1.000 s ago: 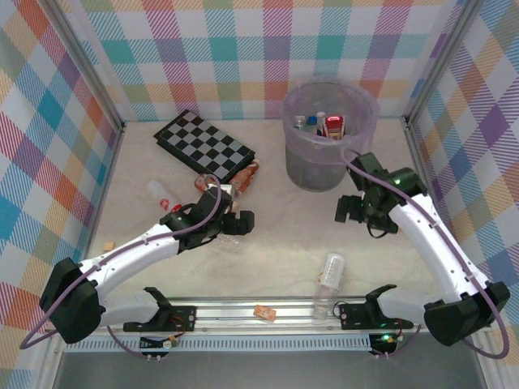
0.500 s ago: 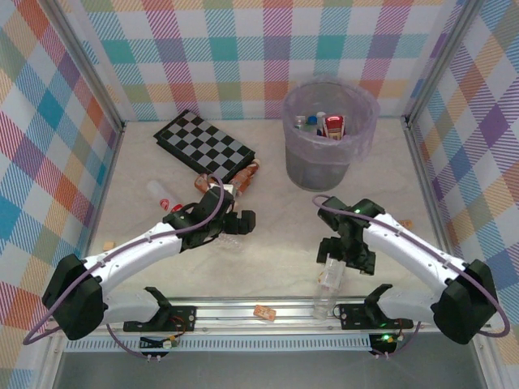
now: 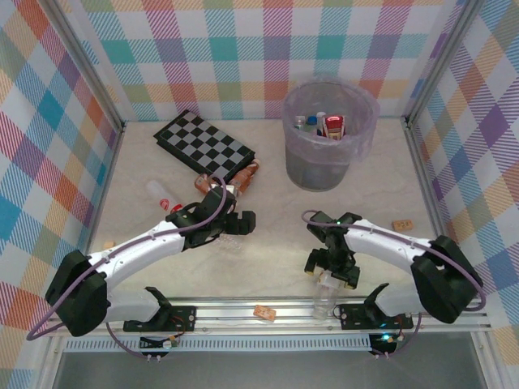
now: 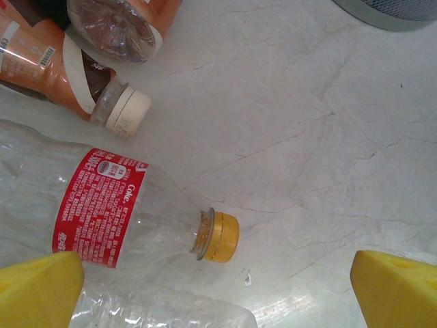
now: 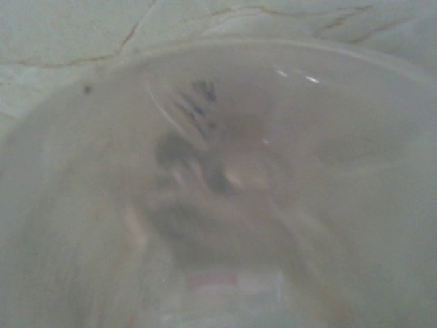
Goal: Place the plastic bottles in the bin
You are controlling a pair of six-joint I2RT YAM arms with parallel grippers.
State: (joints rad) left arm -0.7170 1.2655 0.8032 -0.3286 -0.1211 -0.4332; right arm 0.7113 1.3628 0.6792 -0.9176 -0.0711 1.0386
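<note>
Step in hand: pick-up of a small clear plastic bottle point(image 3: 327, 285) lying close to the near metal rail point(image 3: 243, 305), well apart from the bin; grasp judged not yet closed.
Right gripper point(image 3: 331, 271): low over that bottle, jaws spread wide to either side of it; wrist view blurred by the clear bottle wall pressed near the lens.
Left gripper point(image 4: 217, 292): yellow fingertips point(image 4: 37, 290) spread far apart, holding nothing, poised above a clear bottle with a red label and yellow cap point(image 4: 102, 212).
Other bottles near the left gripper: an orange-brown labelled bottle with a cream cap point(image 4: 68, 72), a second of the same colour point(image 4: 123, 24) just beside it, a crumpled clear one point(image 4: 157, 311) at the lower edge.
Farther left: the body of that same red-labelled bottle, lying beside the others.
Bin: tall round translucent pale-purple bucket point(image 3: 312, 174) at the far right of the table, upright, several bottles point(image 3: 332, 124) already inside.
Progress: judged past halfway, with about five bottles left on the table.
Next move: close on the bottle's body; thin slippery wall likely to crush or roll.
Surface: pale marbled tabletop point(image 3: 276, 203), smooth and glossy.
Clutter: flat black-and-white checkerboard point(image 3: 203, 144), small orange-tan cubes point(image 3: 401, 224).
Room: pastel plaid cloth walls point(image 3: 243, 49) on three sides.
</note>
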